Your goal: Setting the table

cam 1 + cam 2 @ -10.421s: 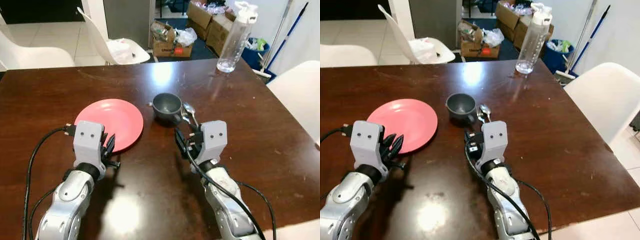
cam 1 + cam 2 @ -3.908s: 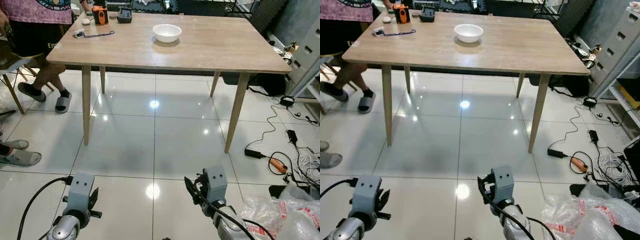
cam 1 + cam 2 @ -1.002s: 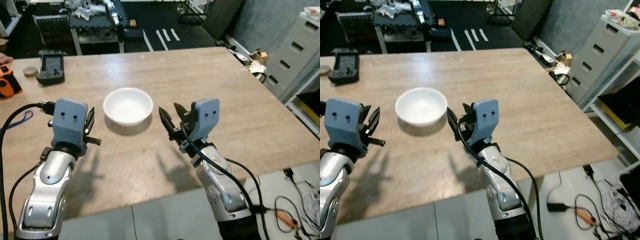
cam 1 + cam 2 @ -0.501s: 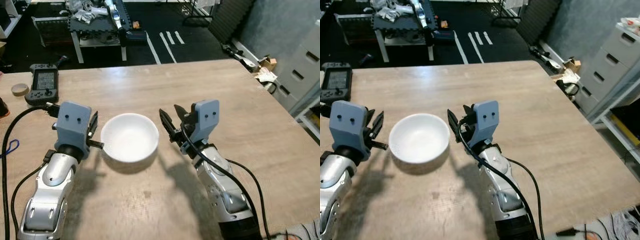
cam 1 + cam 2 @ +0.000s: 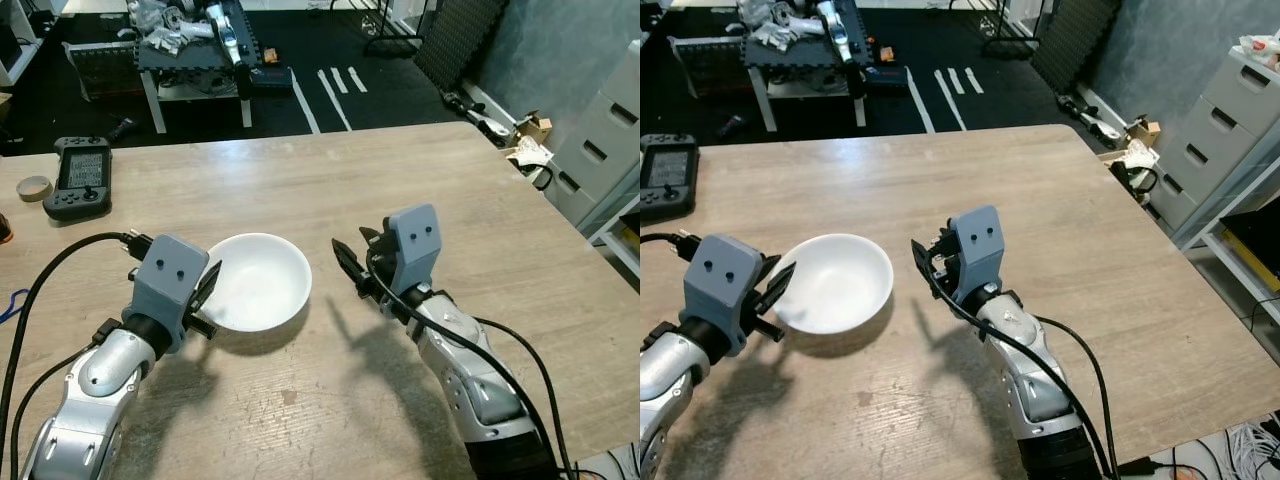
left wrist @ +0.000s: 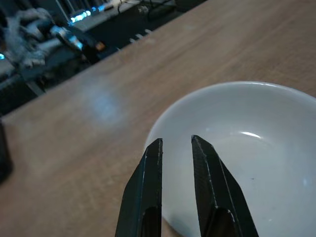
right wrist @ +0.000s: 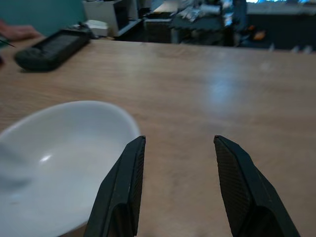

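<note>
Left wrist view: left end effector [image 6: 176, 143] straddles the white bowl [image 6: 247, 148] rim, narrowly parted. Right end effector [image 7: 178, 143] open wide beside it over bare tabletop [image 5: 480, 200].

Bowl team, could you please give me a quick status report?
Left gripper at white bowl rim, jaws slightly apart. Right gripper open beside it, empty. Handheld console far off.

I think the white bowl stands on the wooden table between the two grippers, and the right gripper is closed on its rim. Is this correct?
Not quite. The bowl does stand on the table between the grippers, but the right gripper is open and beside the bowl, not on its rim, as the right wrist view shows. The left gripper is at the rim.
</note>
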### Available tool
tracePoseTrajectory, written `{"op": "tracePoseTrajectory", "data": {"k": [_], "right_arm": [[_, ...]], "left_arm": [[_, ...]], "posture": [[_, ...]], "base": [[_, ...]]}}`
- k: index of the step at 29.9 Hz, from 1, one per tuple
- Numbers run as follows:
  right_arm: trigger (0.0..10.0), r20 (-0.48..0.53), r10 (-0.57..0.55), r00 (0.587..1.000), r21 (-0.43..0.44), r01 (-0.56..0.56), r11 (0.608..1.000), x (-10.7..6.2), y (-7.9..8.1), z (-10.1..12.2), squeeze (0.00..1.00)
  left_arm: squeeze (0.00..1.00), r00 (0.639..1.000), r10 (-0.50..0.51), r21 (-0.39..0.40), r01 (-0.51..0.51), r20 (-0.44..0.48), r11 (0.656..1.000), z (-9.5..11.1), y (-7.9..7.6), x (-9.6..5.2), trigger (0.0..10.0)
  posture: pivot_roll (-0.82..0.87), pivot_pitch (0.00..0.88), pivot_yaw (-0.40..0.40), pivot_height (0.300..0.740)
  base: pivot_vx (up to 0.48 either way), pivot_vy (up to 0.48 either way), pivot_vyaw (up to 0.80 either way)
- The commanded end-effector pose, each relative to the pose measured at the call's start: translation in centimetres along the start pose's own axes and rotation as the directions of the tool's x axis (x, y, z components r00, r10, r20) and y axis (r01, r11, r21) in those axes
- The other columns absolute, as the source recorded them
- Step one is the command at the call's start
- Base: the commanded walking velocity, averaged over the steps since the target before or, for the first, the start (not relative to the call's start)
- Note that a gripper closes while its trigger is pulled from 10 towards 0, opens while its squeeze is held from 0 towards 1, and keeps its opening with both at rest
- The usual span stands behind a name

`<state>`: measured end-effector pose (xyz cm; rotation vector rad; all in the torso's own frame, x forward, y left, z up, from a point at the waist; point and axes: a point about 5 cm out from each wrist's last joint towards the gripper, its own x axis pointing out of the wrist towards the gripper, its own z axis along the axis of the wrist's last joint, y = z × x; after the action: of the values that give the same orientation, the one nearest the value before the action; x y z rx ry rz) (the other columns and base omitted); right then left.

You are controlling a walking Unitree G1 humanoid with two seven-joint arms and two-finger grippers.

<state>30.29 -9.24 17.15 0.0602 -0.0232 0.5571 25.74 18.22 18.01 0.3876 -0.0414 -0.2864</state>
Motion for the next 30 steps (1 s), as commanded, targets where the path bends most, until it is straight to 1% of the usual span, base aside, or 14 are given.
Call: {"op": "tracePoseTrajectory", "data": {"k": [1, 3, 4, 6, 7, 8, 12, 14, 16, 17, 19, 22, 29, 30], "right_arm": [[10.0, -0.015, 0.013, 1.000, 0.096, -0.011, 0.995, -0.3, 0.1, -0.4, 0.00], [10.0, -0.012, 0.007, 1.000, 0.128, -0.005, 0.992, -0.1, 0.1, -0.4, 0.00], [10.0, -0.010, 0.005, 1.000, 0.133, -0.004, 0.991, 0.0, 0.1, -0.4, 0.00], [10.0, -0.009, 0.005, 1.000, 0.132, -0.004, 0.991, 0.1, 0.1, -0.4, 0.00], [10.0, -0.006, 0.008, 1.000, 0.127, -0.007, 0.992, 0.2, 0.2, -0.4, 0.00], [10.0, -0.006, 0.008, 1.000, 0.127, -0.007, 0.992, 0.2, 0.2, -0.4, 0.00], [10.0, -0.001, 0.000, 1.000, 0.124, 0.000, 0.992, 0.4, 0.3, -0.3, 0.00], [10.0, 0.022, -0.025, 0.999, 0.132, 0.022, 0.991, 0.8, 0.3, 0.1, 0.00], [10.0, 0.048, -0.043, 0.998, 0.133, 0.036, 0.990, 1.1, 0.4, 0.6, 0.00], [10.0, 0.048, -0.043, 0.998, 0.133, 0.036, 0.990, 1.1, 0.4, 0.6, 0.00], [10.0, 0.072, -0.050, 0.996, 0.132, 0.040, 0.990, 1.4, 0.5, 1.0, 0.00], [10.0, 0.116, -0.051, 0.992, 0.139, 0.034, 0.990, 1.6, 0.7, 1.8, 0.00], [10.0, 0.141, -0.058, 0.988, 0.148, 0.037, 0.988, 1.6, 0.8, 2.1, 0.00], [10.0, 0.141, -0.054, 0.989, 0.142, 0.033, 0.989, 1.6, 1.0, 2.1, 0.00]], "left_arm": [[0.00, 0.999, -0.035, 0.073, 0.035, 0.010, 0.997, 0.0, 0.4, 0.1, 10.0], [0.00, 0.998, -0.067, 0.092, 0.065, 0.019, 0.994, 0.3, 1.0, 0.2, 10.0], [0.00, 0.992, -0.124, 0.098, 0.121, 0.026, 0.988, 0.9, 1.5, 0.1, 10.0], [0.00, 0.989, -0.147, 0.106, 0.143, 0.025, 0.984, 1.1, 1.7, 0.0, 10.0], [0.00, 0.992, -0.128, 0.124, 0.125, 0.019, 0.984, 1.2, 2.6, 0.1, 10.0], [0.00, 0.992, -0.128, 0.124, 0.125, 0.019, 0.984, 1.2, 2.6, 0.1, 10.0], [0.00, 0.999, -0.046, 0.095, 0.046, -0.002, 0.994, 0.6, 3.9, 0.7, 10.0], [0.00, 1.000, 0.010, -0.011, -0.010, -0.007, 1.000, -0.4, 4.9, 1.8, 10.0], [0.00, 1.000, 0.010, -0.115, -0.011, -0.010, 0.993, -1.1, 5.3, 2.9, 10.0], [0.00, 1.000, 0.010, -0.115, -0.011, -0.010, 0.993, -1.1, 5.3, 2.9, 10.0], [0.00, 1.000, 0.010, -0.165, -0.014, -0.020, 0.986, -1.8, 5.7, 3.9, 10.0], [0.00, 1.000, -0.015, -0.176, 0.014, -0.005, 0.984, -1.7, 5.8, 5.0, 10.0], [0.00, 0.994, -0.083, -0.148, 0.092, 0.064, 0.985, -0.3, 4.9, 5.5, 10.0], [0.00, 0.989, -0.122, -0.159, 0.134, 0.084, 0.978, 0.1, 4.4, 5.5, 10.0]], "posture": [[0.09, 0.050, 0.007, 0.740], [0.09, 0.053, 0.006, 0.740], [0.09, 0.050, 0.007, 0.740], [0.09, 0.050, 0.007, 0.740], [0.10, 0.049, 0.012, 0.740], [0.10, 0.049, 0.012, 0.740], [0.10, 0.053, 0.011, 0.740], [0.10, 0.057, 0.004, 0.740], [0.10, 0.057, -0.001, 0.740], [0.10, 0.057, -0.001, 0.740], [0.09, 0.059, -0.005, 0.740], [0.08, 0.058, 0.000, 0.740], [0.09, 0.061, 0.001, 0.740], [0.08, 0.063, 0.000, 0.740]], "base": [[0.000, 0.000, 0.00], [0.000, 0.000, 0.00], [0.000, 0.000, 0.00], [0.000, 0.000, 0.00], [0.000, 0.000, 0.00], [0.000, 0.000, 0.00], [0.000, 0.000, 0.00], [0.000, 0.000, 0.00], [0.000, 0.000, 0.00], [0.000, 0.000, 0.00], [0.000, 0.000, 0.00], [0.000, 0.000, 0.00], [0.000, 0.000, 0.00], [0.000, 0.000, 0.00]]}}
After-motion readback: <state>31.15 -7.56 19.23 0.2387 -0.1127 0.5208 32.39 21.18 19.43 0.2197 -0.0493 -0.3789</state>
